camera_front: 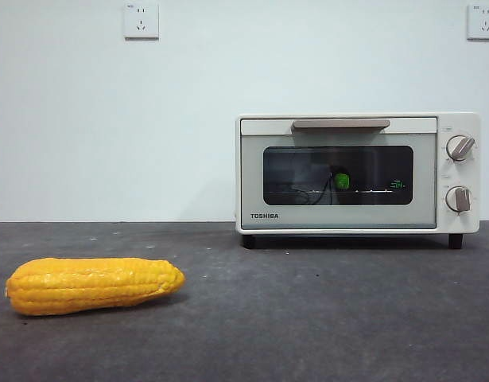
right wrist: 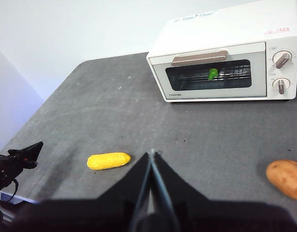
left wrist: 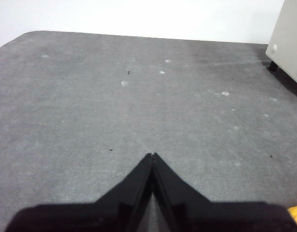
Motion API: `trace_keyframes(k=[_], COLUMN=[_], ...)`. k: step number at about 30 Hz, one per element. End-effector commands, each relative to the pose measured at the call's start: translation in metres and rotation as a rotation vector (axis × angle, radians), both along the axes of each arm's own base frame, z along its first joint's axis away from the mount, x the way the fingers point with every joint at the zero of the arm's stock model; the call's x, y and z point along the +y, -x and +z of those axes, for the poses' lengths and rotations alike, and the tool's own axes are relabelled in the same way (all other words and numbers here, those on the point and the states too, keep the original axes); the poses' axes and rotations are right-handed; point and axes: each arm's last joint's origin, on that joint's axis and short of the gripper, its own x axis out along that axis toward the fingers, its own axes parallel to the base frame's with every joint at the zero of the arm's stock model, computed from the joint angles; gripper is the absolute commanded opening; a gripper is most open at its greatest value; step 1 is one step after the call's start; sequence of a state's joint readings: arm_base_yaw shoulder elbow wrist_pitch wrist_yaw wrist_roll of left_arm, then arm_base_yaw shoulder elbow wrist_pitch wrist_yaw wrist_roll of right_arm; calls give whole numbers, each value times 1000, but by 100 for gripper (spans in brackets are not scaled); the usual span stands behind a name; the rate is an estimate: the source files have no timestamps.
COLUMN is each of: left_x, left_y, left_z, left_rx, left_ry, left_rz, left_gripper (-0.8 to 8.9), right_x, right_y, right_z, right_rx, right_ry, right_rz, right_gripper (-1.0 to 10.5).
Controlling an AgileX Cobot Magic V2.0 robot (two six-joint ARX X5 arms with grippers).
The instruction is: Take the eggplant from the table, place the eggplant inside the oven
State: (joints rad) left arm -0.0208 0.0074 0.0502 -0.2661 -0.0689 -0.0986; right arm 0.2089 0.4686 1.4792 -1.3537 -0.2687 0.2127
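1. Front view: the oven [camera_front: 358, 173] stands on the bench [camera_front: 308, 318] towards the right, against a white wall [camera_front: 109, 119], its door shut and its bar handle [camera_front: 340, 124] along the top of the door; two round knobs [camera_front: 460, 148] sit one above the other on its right side; through the dark glass a bright green stem cap shows, so the eggplant [camera_front: 340, 181] lies inside on the rack, its purple body hard to make out; a yellow corn cob [camera_front: 93, 284] lies on its side on the bench, near left, well apart from the oven; no arm shows here.

2. Left wrist view: the left pincer [left wrist: 152, 155] hangs above bare grey bench, its two black jaws pressed together to a point with nothing between them; a cream corner of the oven and one black foot [left wrist: 273, 66] show at the edge.

3. Right wrist view: the right pincer [right wrist: 152, 152] is high over the bench, jaws closed tip to tip and empty; the oven is seen with its door closed and the green cap behind the glass; the corn cob lies near the pincer's tip; a brown potato [right wrist: 286, 179] lies at the bench's side; the left arm's black tip [right wrist: 22, 157] shows at the left edge.
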Motion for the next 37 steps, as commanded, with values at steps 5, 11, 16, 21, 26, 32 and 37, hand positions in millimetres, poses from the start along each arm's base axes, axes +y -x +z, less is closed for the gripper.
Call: trace_keyframes(k=[5, 11, 16, 21, 26, 32, 37], left_x=[0, 0, 0, 0, 0, 0, 0], left_y=[-1, -1, -1, -1, -1, -1, -1], left_z=[-3, -3, -3, -3, -3, -3, -3], left_rx=[8, 9, 9, 9, 9, 9, 10], left_ry=[5, 5, 5, 5, 5, 5, 5], left_rz=[1, 1, 2, 1, 2, 1, 1], left_gripper=[-4, -4, -4, -4, -4, -4, -4], right_x=[-1, -1, -1, -1, -3, -5, -2], right_y=[3, 3, 3, 3, 2, 9, 19], right_z=[-2, -2, -2, -2, -2, -4, -12], right_rx=[8, 8, 8, 5, -43, -102, -277], right_ry=[9, 9, 9, 16, 133, 264, 249], right_rz=[1, 1, 1, 1, -49, -167, -253], right_gripper=[0, 0, 0, 1, 0, 0, 0])
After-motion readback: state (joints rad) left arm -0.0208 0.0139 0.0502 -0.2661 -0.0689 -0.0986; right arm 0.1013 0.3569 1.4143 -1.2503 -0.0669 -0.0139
